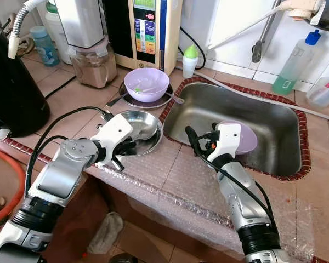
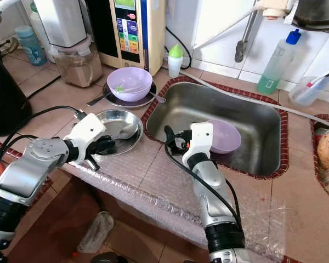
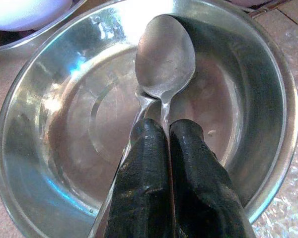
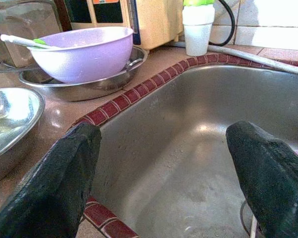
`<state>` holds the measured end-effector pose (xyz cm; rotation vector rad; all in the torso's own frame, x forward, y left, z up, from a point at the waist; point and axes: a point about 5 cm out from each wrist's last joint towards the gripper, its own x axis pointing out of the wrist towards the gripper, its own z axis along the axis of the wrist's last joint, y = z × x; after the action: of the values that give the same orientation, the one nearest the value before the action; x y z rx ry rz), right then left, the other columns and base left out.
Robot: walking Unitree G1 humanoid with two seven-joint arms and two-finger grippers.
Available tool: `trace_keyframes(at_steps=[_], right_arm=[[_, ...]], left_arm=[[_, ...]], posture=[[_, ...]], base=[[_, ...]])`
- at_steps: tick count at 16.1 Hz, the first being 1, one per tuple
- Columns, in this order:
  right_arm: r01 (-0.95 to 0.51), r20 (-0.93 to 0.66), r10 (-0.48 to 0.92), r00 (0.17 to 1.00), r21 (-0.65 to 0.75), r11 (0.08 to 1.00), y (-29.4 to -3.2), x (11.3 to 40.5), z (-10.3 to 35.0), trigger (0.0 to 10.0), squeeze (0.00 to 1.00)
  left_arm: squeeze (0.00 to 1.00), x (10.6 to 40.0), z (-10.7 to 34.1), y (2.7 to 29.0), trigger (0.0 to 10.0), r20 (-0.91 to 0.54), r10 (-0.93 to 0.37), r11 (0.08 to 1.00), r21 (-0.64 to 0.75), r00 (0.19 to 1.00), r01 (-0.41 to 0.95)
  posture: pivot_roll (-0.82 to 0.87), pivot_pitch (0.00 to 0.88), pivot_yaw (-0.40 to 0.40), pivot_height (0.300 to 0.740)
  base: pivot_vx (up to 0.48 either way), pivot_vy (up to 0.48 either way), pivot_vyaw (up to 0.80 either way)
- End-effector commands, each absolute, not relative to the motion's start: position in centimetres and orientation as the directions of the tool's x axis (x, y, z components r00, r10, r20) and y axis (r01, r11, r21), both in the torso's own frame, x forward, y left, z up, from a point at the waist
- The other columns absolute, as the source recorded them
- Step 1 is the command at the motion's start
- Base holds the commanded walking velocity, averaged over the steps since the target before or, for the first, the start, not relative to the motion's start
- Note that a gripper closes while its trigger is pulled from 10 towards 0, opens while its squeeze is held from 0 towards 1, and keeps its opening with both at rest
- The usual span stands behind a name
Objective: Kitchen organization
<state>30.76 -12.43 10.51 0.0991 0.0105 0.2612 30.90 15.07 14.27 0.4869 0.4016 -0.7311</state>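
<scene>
Pinching spoon (image 3: 165,57), left gripper (image 3: 167,148) over dish (image 3: 54,163)

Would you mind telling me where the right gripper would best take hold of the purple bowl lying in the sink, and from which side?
Probably by the rim. The purple bowl rests on the floor of the sink, opening upward, so its thin rim is free. The right gripper, already open and hovering over the sink beside it, could come down from above and put one finger inside the wall and one outside.

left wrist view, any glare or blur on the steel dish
Left wrist view: bright glare along the steel dish's rim, bluish reflections inside; the spoon is sharp, the left gripper shut on its handle. Left eye view: the dish shows only mild sheen.
</scene>
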Motion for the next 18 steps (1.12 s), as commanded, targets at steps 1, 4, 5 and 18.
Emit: trace_keyframes(at_steps=[1, 4, 5, 18], right_arm=[[-0.250, 0.009, 0.250, 0.968, 0.104, 0.963, -12.6, 30.7, 10.7, 10.0, 0.00], [-0.257, 0.015, 0.257, 0.966, 0.111, 0.960, -12.1, 31.2, 11.0, 10.0, 0.00], [-0.271, 0.017, 0.270, 0.963, 0.118, 0.955, -11.6, 31.6, 11.2, 10.0, 0.00], [-0.183, 0.001, 0.185, 0.983, 0.150, 0.972, -13.1, 30.6, 10.9, 10.0, 0.00]], left_arm=[[0.00, 31.2, 14.7, 15.0, 0.0, -0.495, -0.531, 0.643, 0.293, 0.688, 0.707], [0.00, 31.8, 15.1, 15.7, 0.0, -0.479, -0.509, 0.662, 0.313, 0.715, 0.681], [0.00, 32.0, 15.1, 16.5, 0.0, -0.474, -0.492, 0.682, 0.311, 0.730, 0.662], [0.00, 33.8, 15.9, 14.4, 0.0, -0.212, -0.460, 0.806, 0.308, 0.862, 0.506]], posture=[[0.02, 0.000, 0.039, 0.740], [0.04, 0.002, 0.015, 0.740], [0.05, 0.003, -0.007, 0.740], [0.00, 0.019, 0.030, 0.740]], base=[[0.000, 0.000, 0.00], [0.000, 0.000, 0.00], [0.000, 0.000, 0.00], [0.000, 0.000, 0.00]])
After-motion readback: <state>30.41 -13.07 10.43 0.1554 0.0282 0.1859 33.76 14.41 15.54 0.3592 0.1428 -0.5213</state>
